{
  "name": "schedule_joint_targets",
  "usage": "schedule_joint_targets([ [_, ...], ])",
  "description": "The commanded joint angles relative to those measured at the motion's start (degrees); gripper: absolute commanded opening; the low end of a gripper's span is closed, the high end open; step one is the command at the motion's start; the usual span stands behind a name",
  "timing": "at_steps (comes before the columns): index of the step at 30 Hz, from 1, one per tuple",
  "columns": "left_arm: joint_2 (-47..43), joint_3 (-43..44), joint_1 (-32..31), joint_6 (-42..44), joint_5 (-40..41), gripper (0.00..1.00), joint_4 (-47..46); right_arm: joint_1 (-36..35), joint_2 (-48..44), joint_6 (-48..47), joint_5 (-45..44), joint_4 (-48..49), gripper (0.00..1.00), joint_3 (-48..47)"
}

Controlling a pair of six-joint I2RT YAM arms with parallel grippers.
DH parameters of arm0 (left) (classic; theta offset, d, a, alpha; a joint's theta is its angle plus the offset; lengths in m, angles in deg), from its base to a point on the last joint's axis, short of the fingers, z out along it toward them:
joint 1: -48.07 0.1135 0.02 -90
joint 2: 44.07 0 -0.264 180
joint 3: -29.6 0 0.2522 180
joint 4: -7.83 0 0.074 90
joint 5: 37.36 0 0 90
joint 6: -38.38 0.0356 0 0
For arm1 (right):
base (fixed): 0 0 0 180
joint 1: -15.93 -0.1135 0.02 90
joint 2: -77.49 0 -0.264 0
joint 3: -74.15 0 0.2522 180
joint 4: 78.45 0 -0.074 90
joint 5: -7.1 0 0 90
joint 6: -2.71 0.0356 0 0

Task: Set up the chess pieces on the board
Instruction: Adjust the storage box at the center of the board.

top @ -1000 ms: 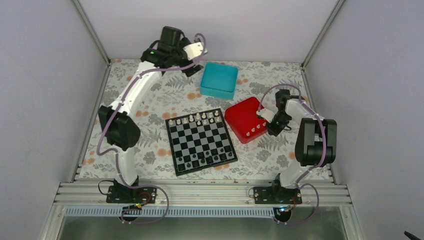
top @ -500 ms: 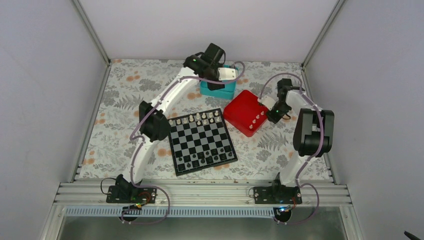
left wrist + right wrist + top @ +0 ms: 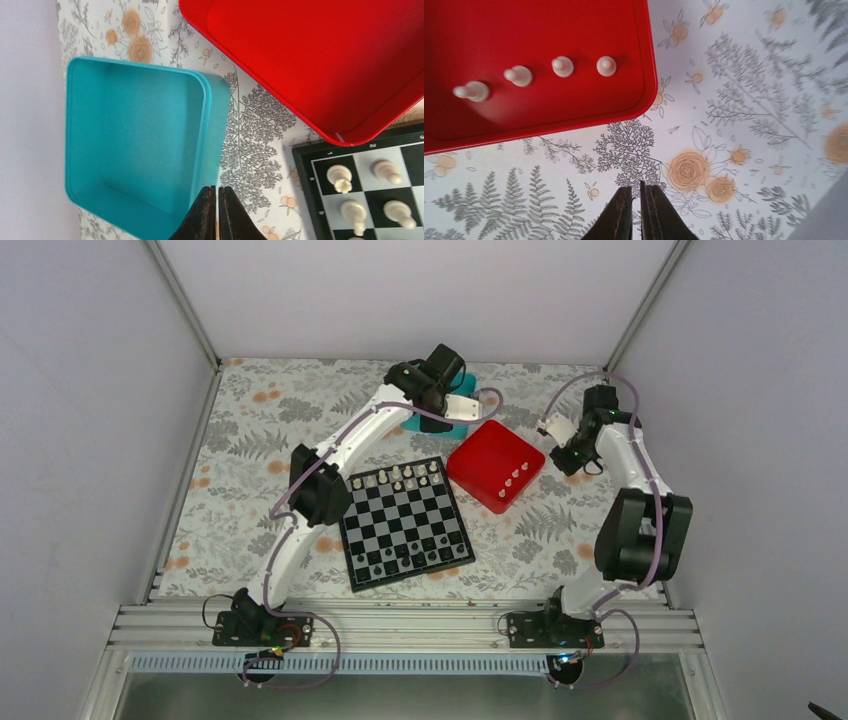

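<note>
Since four of the cream chess pieces [image 3: 562,66] stand in a row along one edge of the red tray [image 3: 524,30], I judge that tray to be the stock I draw from, while the board [image 3: 404,523] lies flat in the middle of the desk [image 3: 734,90], pieces lined up along its far edge and its near edge and the middle squares bare. My left gripper [image 3: 217,192] has its fingers pressed together with nothing between them. It points down over the near wall of the teal box [image 3: 135,150], whose inside shows no pieces, with the tray and the board's far corner just beside it. That arm stretches diagonally from its base at the near left to the far middle of the desk, its elbow beside the board's left edge. My right gripper [image 3: 636,192] is all but closed, only a thin slit showing, and it too holds nothing. It hangs over the flowered cloth just off the tray's corner, near the four pieces. The right arm is folded, its elbow out to the right and its forearm running up to the far right.
</note>
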Motion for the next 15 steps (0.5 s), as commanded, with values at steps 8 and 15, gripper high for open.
schedule_joint_targets([
  [8,6.08,1.82,-3.77,4.23,2.17,0.02,2.88,0.23,-8.57,3.62,5.87,-1.79,0.10,-2.37],
  [15,9.01,2.47,-4.05,4.39,3.61,0.02,2.98,0.23,-10.41,5.22,7.67,-0.44,0.08,-1.39],
])
